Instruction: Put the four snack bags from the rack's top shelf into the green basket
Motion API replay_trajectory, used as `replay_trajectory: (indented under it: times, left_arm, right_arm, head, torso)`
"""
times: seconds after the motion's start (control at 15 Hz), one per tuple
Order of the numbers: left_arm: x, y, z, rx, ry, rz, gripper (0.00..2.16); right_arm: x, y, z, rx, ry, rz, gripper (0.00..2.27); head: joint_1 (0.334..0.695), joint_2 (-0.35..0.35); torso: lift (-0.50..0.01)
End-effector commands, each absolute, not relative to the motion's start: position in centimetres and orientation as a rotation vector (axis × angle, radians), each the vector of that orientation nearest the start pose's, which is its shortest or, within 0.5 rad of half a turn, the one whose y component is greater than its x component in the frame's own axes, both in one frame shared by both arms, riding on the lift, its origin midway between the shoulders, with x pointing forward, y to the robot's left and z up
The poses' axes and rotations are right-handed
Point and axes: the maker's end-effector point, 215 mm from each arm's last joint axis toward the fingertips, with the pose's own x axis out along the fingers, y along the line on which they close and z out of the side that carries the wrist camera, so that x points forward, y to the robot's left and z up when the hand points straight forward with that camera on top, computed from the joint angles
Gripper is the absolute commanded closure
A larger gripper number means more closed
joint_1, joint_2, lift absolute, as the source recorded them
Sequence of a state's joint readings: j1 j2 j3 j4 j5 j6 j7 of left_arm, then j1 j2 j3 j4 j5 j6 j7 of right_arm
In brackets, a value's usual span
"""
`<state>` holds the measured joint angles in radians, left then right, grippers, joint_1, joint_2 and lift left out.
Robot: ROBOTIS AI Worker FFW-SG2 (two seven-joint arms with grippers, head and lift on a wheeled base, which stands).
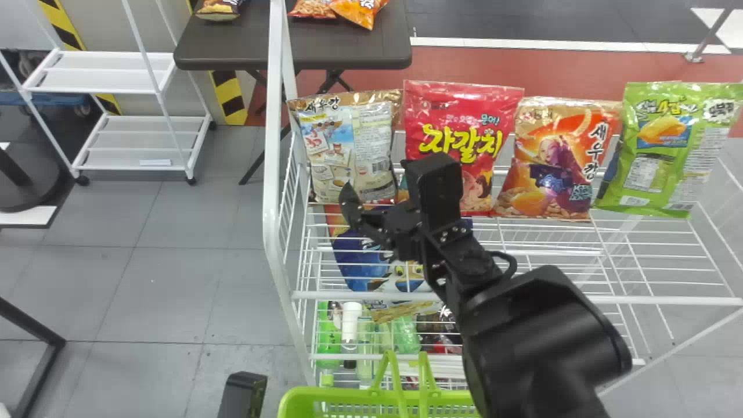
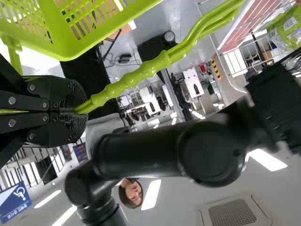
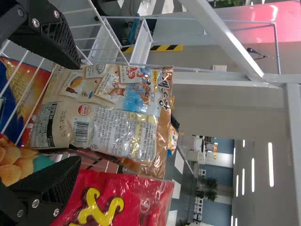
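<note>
Four snack bags stand on the top shelf: a beige bag [image 1: 351, 151], a red bag [image 1: 458, 133], an orange bag [image 1: 557, 157] and a green bag [image 1: 667, 148]. My right gripper [image 1: 377, 203] is at the beige bag's lower part. In the right wrist view, that gripper [image 3: 77, 113] is open, its fingers apart on either side of the beige bag [image 3: 108, 113]; whether they touch it cannot be told. My left gripper [image 1: 242, 395] waits low beside the green basket [image 1: 336, 397]; in the left wrist view, this gripper [image 2: 80, 111] is shut on the basket's green handle [image 2: 136, 75].
The white rack's left post [image 1: 273, 174] rises close to the beige bag. Below the top shelf lie a blue bag [image 1: 360, 261] and several bottles [image 1: 351, 325]. Behind stand a dark table [image 1: 232, 46] with more snacks and a small white rack [image 1: 130, 125].
</note>
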<state>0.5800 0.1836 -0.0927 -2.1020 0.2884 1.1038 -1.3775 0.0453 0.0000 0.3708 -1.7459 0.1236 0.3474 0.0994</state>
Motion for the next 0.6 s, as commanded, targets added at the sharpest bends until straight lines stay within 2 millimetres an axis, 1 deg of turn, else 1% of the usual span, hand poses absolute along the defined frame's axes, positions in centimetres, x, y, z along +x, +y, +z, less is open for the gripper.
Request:
replay_trajectory:
  times: [0.0,0.13,0.2,0.27,0.33,0.4,0.47,0.53]
  left_arm:
    - [13.5,0.8,-40.6,-0.886,0.956,-1.444,1.75]
    - [13.7,1.0,-40.8,-0.880,0.962,-1.441,1.75]
    - [13.8,1.0,-40.9,-0.880,0.963,-1.439,1.75]
    - [14.0,1.0,-41.0,-0.881,0.962,-1.438,1.75]
    - [14.0,1.0,-41.0,-0.883,0.963,-1.437,1.75]
    - [14.1,1.0,-41.1,-0.881,0.962,-1.437,1.75]
    - [14.2,1.0,-41.0,-0.880,0.961,-1.438,1.75]
    - [14.3,1.0,-41.0,-0.878,0.959,-1.440,1.75]
  right_arm:
    - [56.1,-0.2,-38.1,-0.112,0.217,0.452,0.16]
    - [57.5,-0.1,-38.1,-0.100,0.205,0.462,0.21]
    - [58.2,0.0,-37.9,-0.111,0.196,0.468,0.38]
    - [58.3,0.3,-37.9,-0.116,0.195,0.481,0.95]
    - [58.1,0.9,-37.7,-0.114,0.189,0.492,1.61]
    - [57.9,1.2,-37.6,-0.120,0.185,0.498,1.84]
    - [57.4,1.9,-37.4,-0.131,0.179,0.513,1.93]
    - [57.1,2.1,-37.2,-0.131,0.175,0.520,2.01]
  head:
    - [0.695,0.002]
    - [0.695,0.006]
    - [0.695,0.009]
    - [0.695,0.014]
    - [0.695,0.016]
    - [0.695,0.019]
    - [0.695,0.023]
    - [0.695,0.033]
  torso:
    - [0.000]
    - [0.000]
    - [0.000]
    - [0.000]
    - [0.000]
    - [0.000]
    - [0.000]
    - [0.000]
